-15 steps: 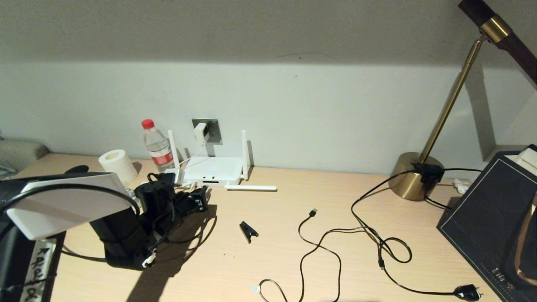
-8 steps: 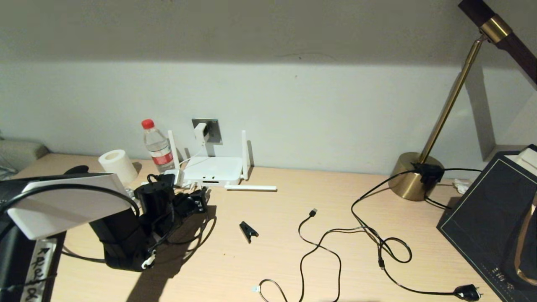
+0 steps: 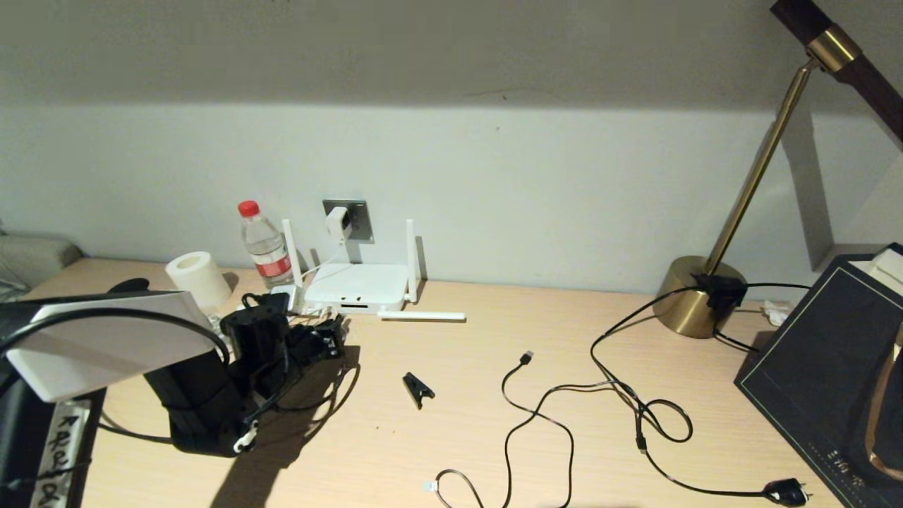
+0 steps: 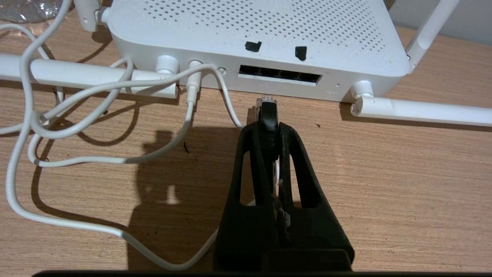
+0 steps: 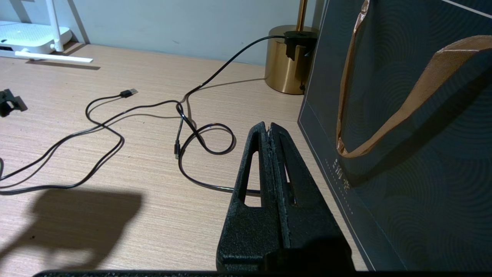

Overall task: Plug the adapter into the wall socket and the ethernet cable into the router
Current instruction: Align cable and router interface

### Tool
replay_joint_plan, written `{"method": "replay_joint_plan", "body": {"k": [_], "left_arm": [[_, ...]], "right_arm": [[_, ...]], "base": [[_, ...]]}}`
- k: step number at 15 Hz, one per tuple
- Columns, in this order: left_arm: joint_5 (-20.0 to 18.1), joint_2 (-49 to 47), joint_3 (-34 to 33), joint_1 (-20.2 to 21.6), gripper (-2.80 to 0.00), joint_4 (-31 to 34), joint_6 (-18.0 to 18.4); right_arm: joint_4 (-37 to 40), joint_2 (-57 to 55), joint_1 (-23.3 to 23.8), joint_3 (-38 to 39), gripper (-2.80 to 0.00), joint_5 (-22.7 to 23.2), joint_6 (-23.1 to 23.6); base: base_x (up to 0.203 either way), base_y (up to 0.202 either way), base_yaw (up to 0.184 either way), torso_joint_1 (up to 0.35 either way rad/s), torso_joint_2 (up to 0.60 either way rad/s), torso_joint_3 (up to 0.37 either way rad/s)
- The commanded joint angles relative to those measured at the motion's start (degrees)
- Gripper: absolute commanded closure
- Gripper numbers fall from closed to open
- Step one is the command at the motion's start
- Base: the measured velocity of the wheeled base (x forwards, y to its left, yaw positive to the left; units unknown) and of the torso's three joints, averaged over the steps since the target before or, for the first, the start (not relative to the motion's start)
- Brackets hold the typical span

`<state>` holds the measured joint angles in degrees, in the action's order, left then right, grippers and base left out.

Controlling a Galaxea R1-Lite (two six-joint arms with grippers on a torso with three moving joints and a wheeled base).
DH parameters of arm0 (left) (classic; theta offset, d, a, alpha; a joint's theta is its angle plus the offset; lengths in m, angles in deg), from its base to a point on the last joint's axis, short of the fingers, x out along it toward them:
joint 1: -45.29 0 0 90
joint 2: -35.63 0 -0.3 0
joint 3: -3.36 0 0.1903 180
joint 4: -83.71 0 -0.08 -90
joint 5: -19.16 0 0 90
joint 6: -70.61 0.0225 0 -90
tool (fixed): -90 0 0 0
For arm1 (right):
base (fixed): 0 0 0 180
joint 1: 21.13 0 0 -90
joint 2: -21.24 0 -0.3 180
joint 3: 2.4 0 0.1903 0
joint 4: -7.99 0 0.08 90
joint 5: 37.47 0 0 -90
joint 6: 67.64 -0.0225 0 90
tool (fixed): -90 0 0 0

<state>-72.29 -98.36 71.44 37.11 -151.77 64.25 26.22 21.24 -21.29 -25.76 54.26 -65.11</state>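
Left pincer point(image 4: 269, 127) pinching ethernet cable point(image 4: 268, 115) just behind its clear clip, tip poking forward so it can be fed straight in; clip low over counter point(image 4: 384, 173), just short of router point(image 4: 250, 23) and near the left end of dark port slot point(image 4: 279, 75), not yet inserted; judged mid-approach, needs a small lift and push to seat.

Adapter point(image 3: 337, 221) already sitting on wall socket point(image 3: 360, 215), white cord point(image 4: 77, 127) running down to router's back and looped loose on counter; that half of task looks done.

Right pincer point(image 5: 271, 129) pressed together, nothing in it, parked over counter's right side beside dark paper bag point(image 5: 403, 134); out of the way, idle.

Head view: gives overall layout, socket on wall above router, water bottle point(image 3: 264, 243) and paper roll point(image 3: 197, 279) to the left, lamp base point(image 3: 695, 296) far right; left arm hides clip there. Left wrist view: only one showing clip-to-port gap and cord tangle. Right wrist view: only one showing shut empty pincer, plus thin USB cable point(image 5: 103, 127) on counter, unrelated to task.
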Motion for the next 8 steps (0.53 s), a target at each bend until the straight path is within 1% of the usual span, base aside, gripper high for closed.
{"method": "replay_joint_plan", "body": {"k": [1, 8], "left_arm": [[0.0, -0.5, 0.7, 0.3, 0.00, -0.4, -0.1], [-0.2, -1.0, 2.6, 0.7, 0.00, -0.2, 0.0]], "right_arm": [[0.0, -0.1, 0.0, 2.0, 0.00, 0.0, 0.0], [0.0, -0.1, 0.0, 2.0, 0.00, 0.0, 0.0]], "base": [[0.000, 0.000, 0.000, 0.000, 0.00, 0.000], [0.000, 0.000, 0.000, 0.000, 0.00, 0.000]]}}
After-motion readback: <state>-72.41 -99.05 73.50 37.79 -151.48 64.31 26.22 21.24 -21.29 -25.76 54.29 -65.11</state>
